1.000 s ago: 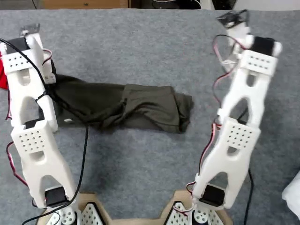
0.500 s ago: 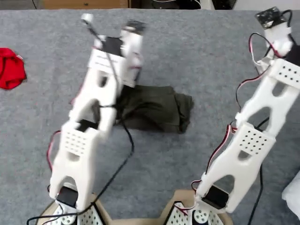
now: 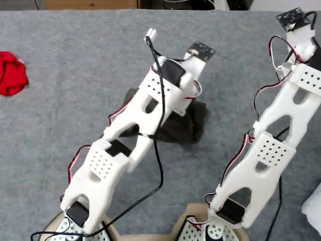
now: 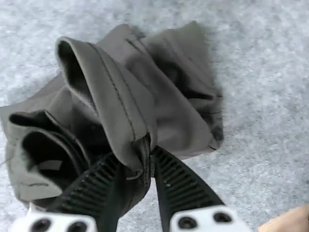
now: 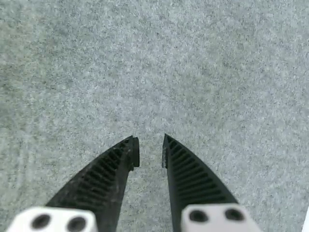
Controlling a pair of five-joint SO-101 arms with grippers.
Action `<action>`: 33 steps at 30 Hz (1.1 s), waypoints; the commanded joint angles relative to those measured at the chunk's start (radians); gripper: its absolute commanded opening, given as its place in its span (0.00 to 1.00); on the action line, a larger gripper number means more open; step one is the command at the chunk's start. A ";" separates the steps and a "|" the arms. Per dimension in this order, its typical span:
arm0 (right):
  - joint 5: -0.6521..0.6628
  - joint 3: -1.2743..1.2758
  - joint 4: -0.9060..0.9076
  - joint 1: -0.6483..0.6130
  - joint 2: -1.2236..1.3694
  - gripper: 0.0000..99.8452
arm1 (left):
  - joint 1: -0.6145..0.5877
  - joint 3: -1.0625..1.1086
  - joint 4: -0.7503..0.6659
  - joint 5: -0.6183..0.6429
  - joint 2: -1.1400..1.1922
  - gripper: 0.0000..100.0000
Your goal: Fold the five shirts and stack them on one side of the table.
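Observation:
A dark olive shirt (image 3: 193,123) lies bunched near the middle of the grey felt table (image 3: 75,60). The left arm stretches over it and hides most of it. In the left wrist view my left gripper (image 4: 147,154) is shut on a seamed fold of the olive shirt (image 4: 120,101), which it holds over the rest of the cloth. A crumpled red shirt (image 3: 11,73) lies at the table's far left edge. My right gripper (image 5: 150,145) hangs above bare felt at the far right of the table, open by a narrow gap, with nothing between its fingers.
A white cloth (image 3: 313,203) shows at the right edge near the front. The right arm (image 3: 281,115) stands along the right side. Wooden arm bases (image 3: 145,231) sit at the front edge. Bare felt lies between the red shirt and the olive one.
The left arm has swung from the table's left side to the right, carrying the olive shirt's left end over onto its right part. The right arm shifted slightly right.

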 commanded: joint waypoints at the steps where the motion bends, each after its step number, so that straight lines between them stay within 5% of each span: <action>1: 0.011 -0.048 0.005 0.012 -0.005 0.11 | 0.025 -0.049 0.008 0.011 -0.036 0.02; 8: 0.011 -0.048 0.005 0.012 -0.005 0.11 | 0.023 -0.051 -0.098 0.166 0.093 0.02; 23: 0.011 -0.047 0.005 0.010 -0.004 0.11 | 0.064 -0.123 -0.123 0.207 0.107 0.03; 29: 0.011 -0.047 0.008 0.005 -0.004 0.11 | 0.043 -0.130 -0.077 0.229 0.097 0.31; 33: 0.011 -0.047 0.020 -0.007 -0.004 0.11 | -0.048 -0.195 -0.052 0.245 0.085 0.34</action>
